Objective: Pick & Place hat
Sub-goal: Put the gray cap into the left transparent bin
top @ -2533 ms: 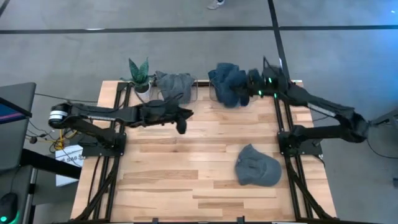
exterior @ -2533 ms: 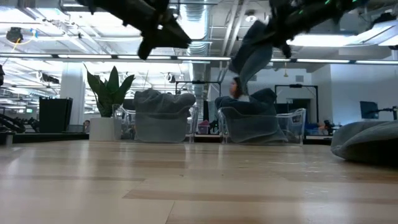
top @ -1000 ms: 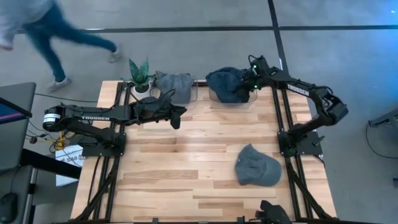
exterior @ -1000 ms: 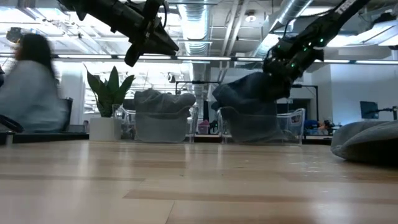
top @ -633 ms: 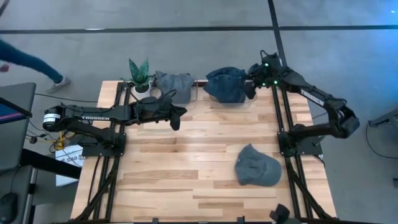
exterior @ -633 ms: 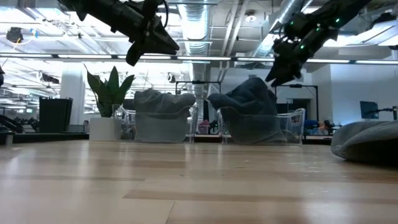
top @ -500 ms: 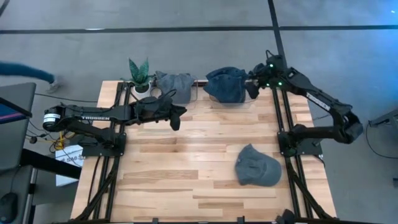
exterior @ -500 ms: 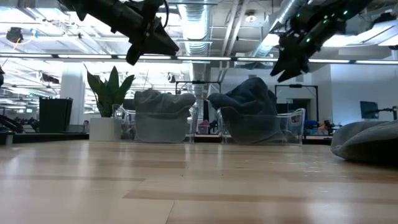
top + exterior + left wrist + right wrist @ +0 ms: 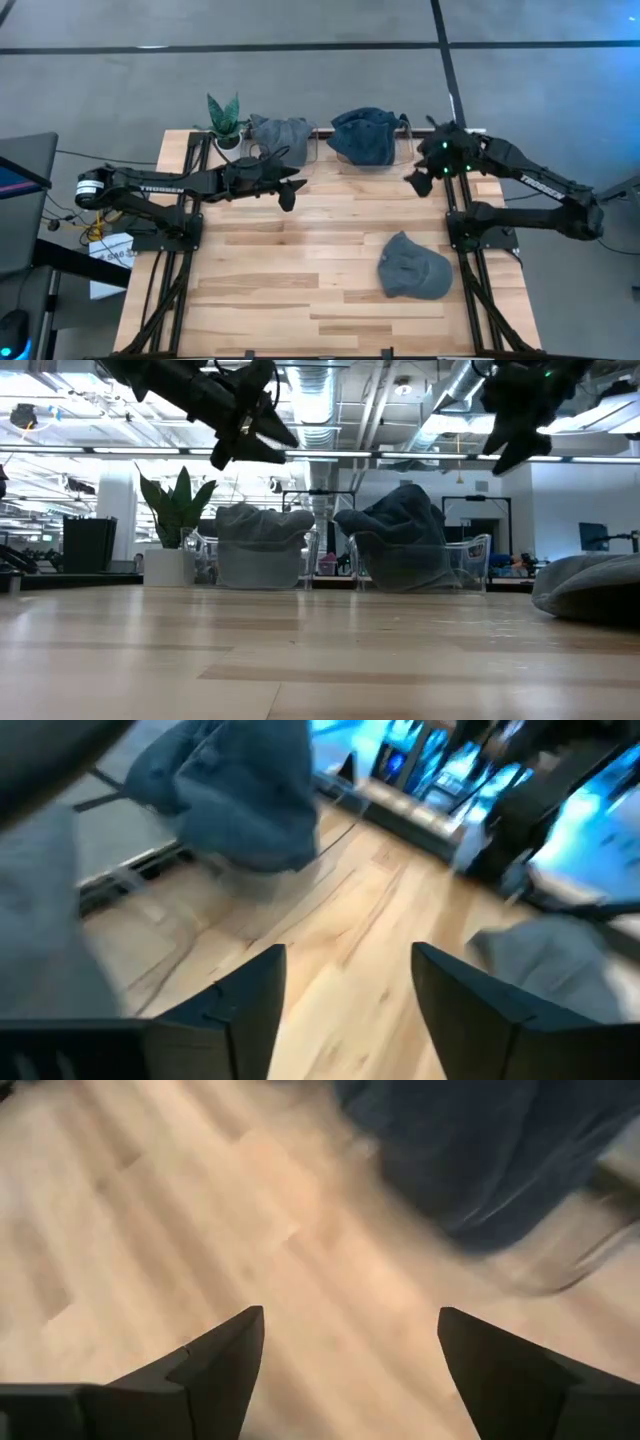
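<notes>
- High view: we saw the right gripper (image 9: 417, 181) over bare table (image 9: 300, 260), its jaws wide and empty; a blue hat (image 9: 366, 136) lay in the clear bin (image 9: 404, 152) just behind it, a grey cap (image 9: 413, 267) nearer the front.
- Left wrist view: our left gripper (image 9: 348, 982) hung spread, holding nothing.

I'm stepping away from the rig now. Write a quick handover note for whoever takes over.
Right gripper: open, empty, raised near the right bin.
Left gripper: open, empty, raised in front of the left bin.
Blue hat sits in the right bin; a grey hat in the left bin.
Done: two hats binned.
Left: a grey cap lies on the table, near the right arm's base.
</notes>
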